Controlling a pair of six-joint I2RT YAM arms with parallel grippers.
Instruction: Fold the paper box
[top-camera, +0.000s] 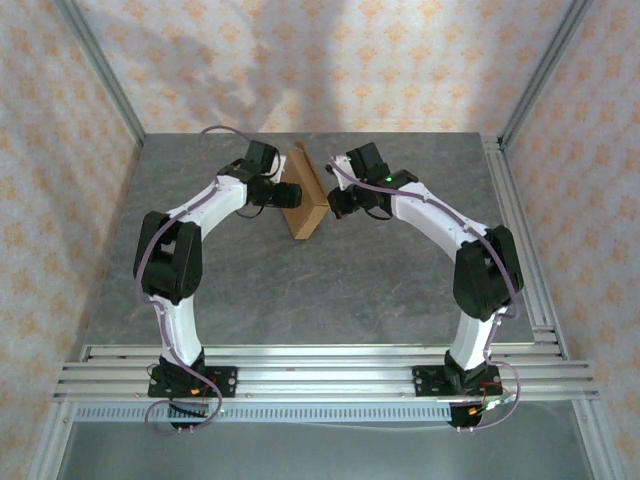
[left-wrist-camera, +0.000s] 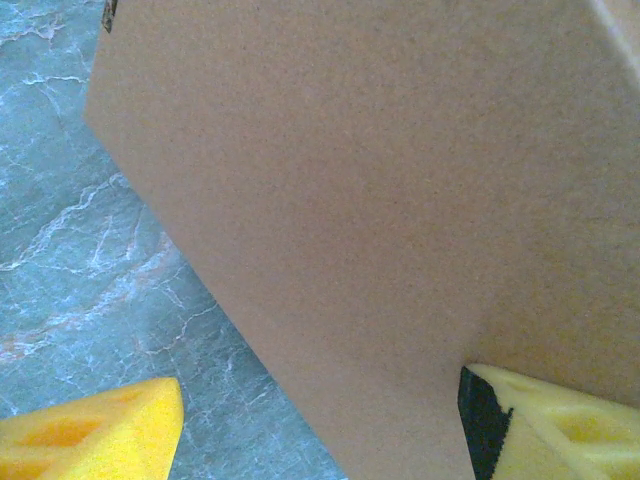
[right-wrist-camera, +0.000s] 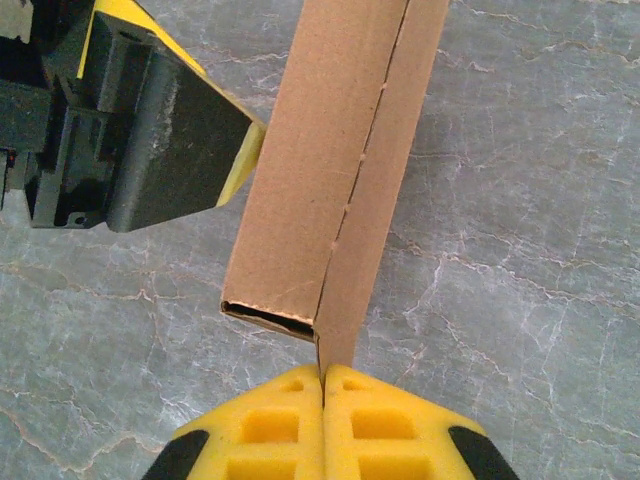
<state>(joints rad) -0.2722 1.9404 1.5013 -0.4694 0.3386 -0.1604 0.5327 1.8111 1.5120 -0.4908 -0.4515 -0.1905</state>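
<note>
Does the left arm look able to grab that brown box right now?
Probably yes: the open left hand sits right against the paper box, with nothing between. The right hand pinches an edge on the far side.

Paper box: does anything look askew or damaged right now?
Yes. The paper box is upright on edge and not fully closed: a dark gap shows at its near end, and the seam along it looks ragged. The right gripper pinches the protruding panel.
</note>
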